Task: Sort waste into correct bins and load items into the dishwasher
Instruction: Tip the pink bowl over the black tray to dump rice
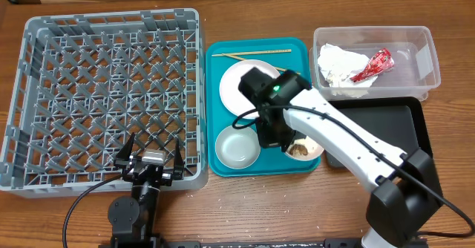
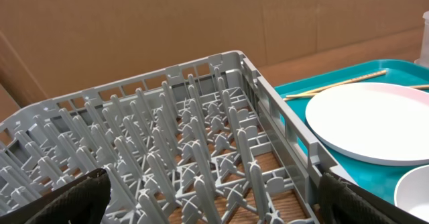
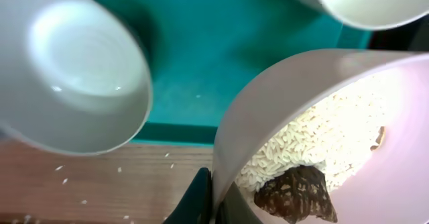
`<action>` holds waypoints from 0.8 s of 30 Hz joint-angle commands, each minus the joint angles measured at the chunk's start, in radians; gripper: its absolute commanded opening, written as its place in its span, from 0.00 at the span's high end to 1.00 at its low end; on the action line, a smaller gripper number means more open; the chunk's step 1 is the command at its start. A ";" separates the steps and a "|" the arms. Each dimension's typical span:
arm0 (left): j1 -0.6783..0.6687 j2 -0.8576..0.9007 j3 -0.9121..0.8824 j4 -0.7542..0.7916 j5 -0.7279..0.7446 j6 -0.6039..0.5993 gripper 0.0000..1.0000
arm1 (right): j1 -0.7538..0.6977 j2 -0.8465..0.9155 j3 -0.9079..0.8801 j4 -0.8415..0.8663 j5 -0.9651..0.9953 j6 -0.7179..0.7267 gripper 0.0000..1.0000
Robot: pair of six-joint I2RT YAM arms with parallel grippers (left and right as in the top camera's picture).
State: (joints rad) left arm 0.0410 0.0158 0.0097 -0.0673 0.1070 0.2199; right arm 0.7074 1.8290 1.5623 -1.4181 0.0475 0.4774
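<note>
Clamping the rim of a bowl [image 3: 268, 96] that holds rice grains [image 3: 322, 140] and a brown scrap [image 3: 295, 194], the right end effector [image 3: 213, 200] is narrowed onto it above the teal tray [image 3: 221, 56], beside an empty bowl [image 3: 74, 76]. The left end effector [image 1: 152, 144] hangs spread wide and empty at the near edge of the grey dish rack [image 1: 104, 92] on the worktop [image 1: 297, 203].

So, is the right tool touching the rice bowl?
Touching. The right wrist view shows the right tool at the rice bowl rim, its dark finger flat against the outer wall.
</note>
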 commanded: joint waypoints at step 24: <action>0.005 -0.005 -0.005 -0.002 -0.006 0.008 0.00 | -0.755 -0.418 -0.215 0.222 -0.581 -0.593 0.96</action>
State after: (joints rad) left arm 0.0410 0.0158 0.0097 -0.0673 0.1070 0.2203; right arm 0.0368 1.4162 1.4136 -1.2293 -0.3241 0.0166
